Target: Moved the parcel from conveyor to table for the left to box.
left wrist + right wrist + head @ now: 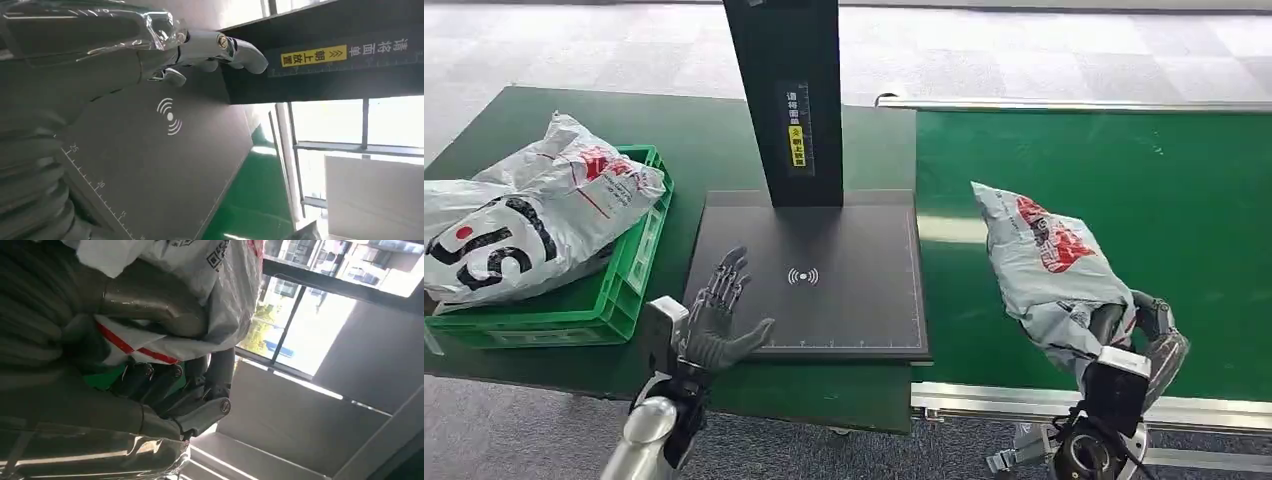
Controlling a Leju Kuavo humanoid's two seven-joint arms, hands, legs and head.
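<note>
Your right hand point(1146, 335) grips the grey parcel point(1049, 265) on the green conveyor point(1194, 220), transfer not yet made, while your left hand point(721, 310) waits spread over the dark surface point(844, 300).

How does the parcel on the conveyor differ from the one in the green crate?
The parcel on the conveyor is gripped at its near end by the right hand; the parcel in the crate is untouched, with the left hand open over the black pad. The conveyor parcel looks slimmer, while the crate parcel bulges over the green crate. The crate parcel also carries bold black lettering. Both are grey plastic mail bags with red print.
</note>
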